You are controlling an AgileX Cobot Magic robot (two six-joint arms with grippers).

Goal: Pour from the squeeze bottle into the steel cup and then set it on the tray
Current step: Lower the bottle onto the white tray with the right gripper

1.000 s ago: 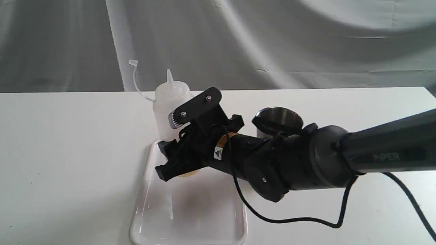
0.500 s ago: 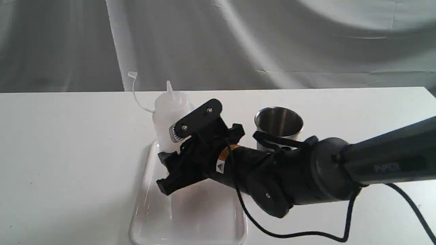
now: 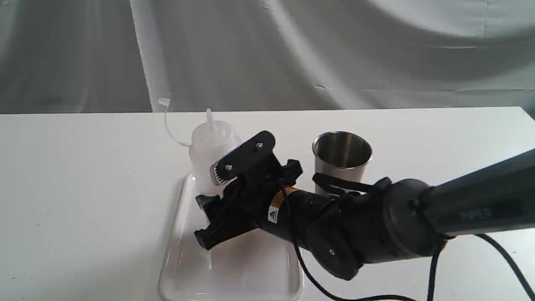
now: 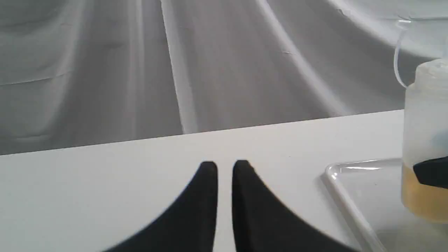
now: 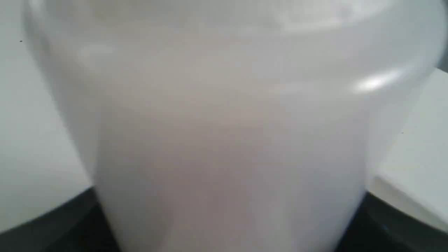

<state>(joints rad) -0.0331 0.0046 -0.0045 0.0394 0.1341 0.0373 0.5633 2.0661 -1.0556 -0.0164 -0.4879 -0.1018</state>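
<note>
Over the clear plastic tray [image 3: 250,274], nine o'clock of the brushed steel cup [image 3: 342,158], right gripper [image 3: 244,196] clamps the whitish squeeze bottle [image 3: 207,154]; only lowering and release seem left.

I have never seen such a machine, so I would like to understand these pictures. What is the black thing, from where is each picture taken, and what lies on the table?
It is a robot with two arms, each ending in a two-finger gripper. The wide picture comes from a camera off the arms. It shows a white table with a clear tray and a steel cup standing beside the tray. The right gripper is closed around a squeeze bottle, held upright over the tray's far end. I cannot tell whether it touches the tray. The other two pictures come from cameras on the wrists. The right one sees only the bottle, very near and blurred. The left one shows the left gripper, fingers nearly together, holding nothing.
</note>
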